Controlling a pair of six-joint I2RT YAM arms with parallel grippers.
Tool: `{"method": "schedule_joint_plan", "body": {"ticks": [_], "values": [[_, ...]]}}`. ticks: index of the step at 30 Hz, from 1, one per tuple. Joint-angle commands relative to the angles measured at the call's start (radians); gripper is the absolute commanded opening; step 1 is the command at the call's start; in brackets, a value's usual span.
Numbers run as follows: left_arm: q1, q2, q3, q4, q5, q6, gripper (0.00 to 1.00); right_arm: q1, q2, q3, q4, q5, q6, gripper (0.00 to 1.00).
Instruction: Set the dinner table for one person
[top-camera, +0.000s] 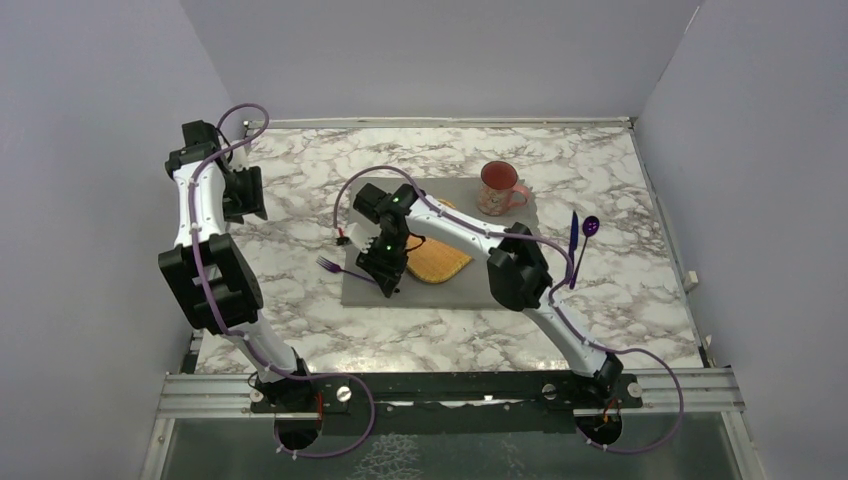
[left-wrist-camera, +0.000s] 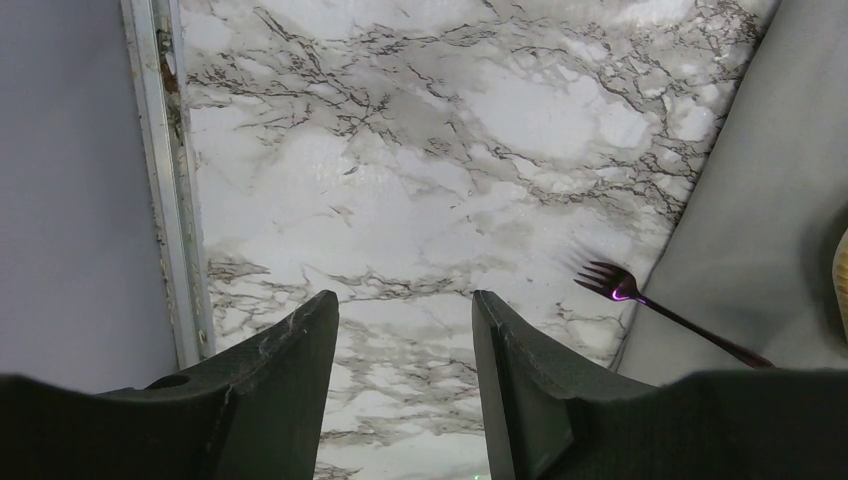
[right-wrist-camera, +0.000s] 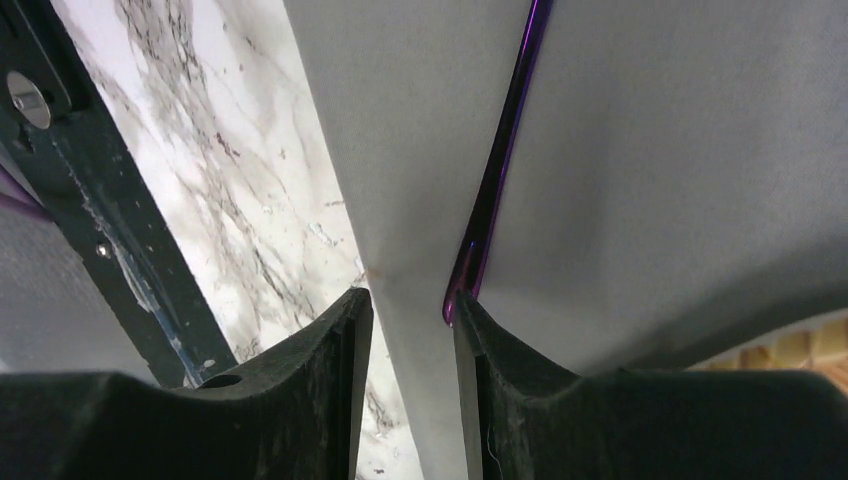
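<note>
The marble dinner table (top-camera: 300, 170) carries a grey placemat (top-camera: 450, 295). A purple fork (top-camera: 335, 266) lies across the placemat's left edge, tines out on the marble. My right gripper (top-camera: 388, 280) hangs low over the fork's handle end. In the right wrist view its jaws (right-wrist-camera: 410, 298) stand open, and the handle (right-wrist-camera: 500, 170) ends against the tip of the right finger (right-wrist-camera: 470, 330) with placemat showing in the gap. My left gripper (top-camera: 248, 200) is raised at the far left, open (left-wrist-camera: 405, 297) over bare marble, with the fork (left-wrist-camera: 640, 300) off to its right.
A yellow plate lies on the placemat, partly under the right arm. A pink mug (top-camera: 497, 188) stands at the placemat's far right corner. A purple knife (top-camera: 573, 245) and spoon (top-camera: 590, 226) lie on the marble to the right. Walls enclose three sides.
</note>
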Motion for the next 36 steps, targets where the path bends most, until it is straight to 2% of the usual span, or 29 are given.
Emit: {"method": "schedule_joint_plan", "body": {"ticks": [1,10,24,29,34,36], "values": [[0.019,-0.022,0.023,-0.002,0.035,-0.003,0.54,0.014,0.052,0.068,0.037,-0.036,0.014,0.4],[0.035,-0.033,0.021,-0.002,0.057,0.008,0.54,0.024,0.089,0.091,0.144,-0.006,0.038,0.4],[0.042,-0.052,-0.005,-0.006,0.06,0.012,0.54,0.04,0.142,0.091,0.162,0.007,0.038,0.38],[0.044,-0.052,0.0,-0.005,0.067,0.011,0.54,0.042,0.121,0.063,0.176,0.031,0.044,0.25],[0.045,-0.049,0.003,-0.005,0.071,0.014,0.54,0.042,0.074,0.014,0.188,0.031,0.078,0.02],[0.045,-0.047,0.003,-0.006,0.074,0.014,0.54,0.042,0.05,-0.011,0.191,0.026,0.089,0.01]]}}
